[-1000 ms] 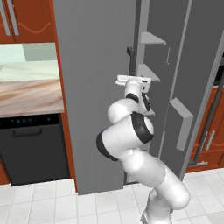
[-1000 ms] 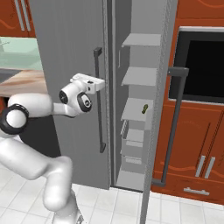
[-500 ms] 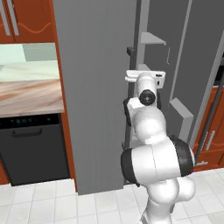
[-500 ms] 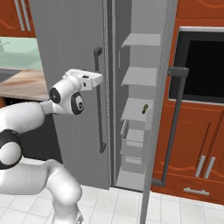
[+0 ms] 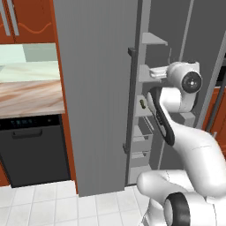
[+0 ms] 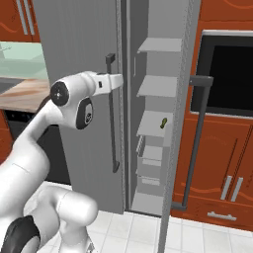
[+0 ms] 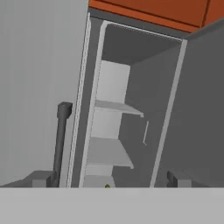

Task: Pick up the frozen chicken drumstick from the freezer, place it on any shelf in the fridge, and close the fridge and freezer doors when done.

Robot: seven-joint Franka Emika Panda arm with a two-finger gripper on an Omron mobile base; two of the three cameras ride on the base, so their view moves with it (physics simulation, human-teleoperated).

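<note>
Arm raised, end effector (image 7: 107,179) held level, fingers spread wide.

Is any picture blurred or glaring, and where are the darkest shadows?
Left base view: sharp, flat light, no glare, fridge interior dim. Right base view: crisp, shelves evenly lit. Hand view: softer and grainier, darkest under the fridge ceiling, open end effector tips dark.

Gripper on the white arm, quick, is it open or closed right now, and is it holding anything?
Gripper: open, jaws spread wide and nothing between them, aimed into the narrow grey fridge compartment.
</note>
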